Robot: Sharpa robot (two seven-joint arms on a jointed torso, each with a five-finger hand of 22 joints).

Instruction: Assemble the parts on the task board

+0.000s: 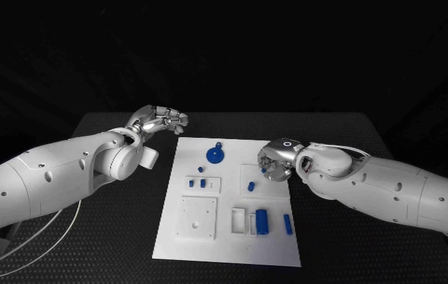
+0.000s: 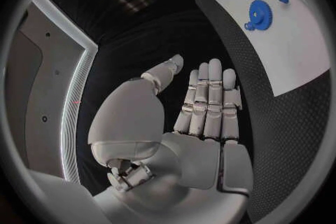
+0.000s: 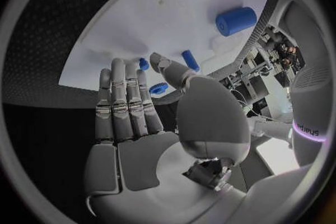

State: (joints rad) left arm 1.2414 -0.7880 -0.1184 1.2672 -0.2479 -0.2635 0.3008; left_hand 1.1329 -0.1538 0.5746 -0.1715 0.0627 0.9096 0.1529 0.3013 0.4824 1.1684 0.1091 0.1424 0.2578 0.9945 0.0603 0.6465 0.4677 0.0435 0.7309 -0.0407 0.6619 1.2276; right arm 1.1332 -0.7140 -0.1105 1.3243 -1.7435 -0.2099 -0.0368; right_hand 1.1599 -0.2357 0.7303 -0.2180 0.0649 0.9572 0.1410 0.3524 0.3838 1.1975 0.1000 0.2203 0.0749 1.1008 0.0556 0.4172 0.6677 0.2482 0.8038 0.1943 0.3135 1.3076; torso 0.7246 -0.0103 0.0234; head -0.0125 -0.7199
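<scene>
On the black bench, small blue parts — a gear, pegs — are lying on the white task board. Both hands, left and right, are being held unclenched and empty. The parts are being judged light, rigid and slick, best pinched across their sides.

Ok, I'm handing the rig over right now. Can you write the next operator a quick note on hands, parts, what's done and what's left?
Left hand: open, holding nothing, off the task board's far left corner.
Right hand: open, fingers partly curled, over the board's right edge, holding nothing.
Parts: blue gear at the far end; two small pegs on the left plate; small piece mid-right; blue cylinder and a slim pin at the near right.
Done: cannot tell from here.
Left: most blue parts look loose; pick and seat them.
</scene>
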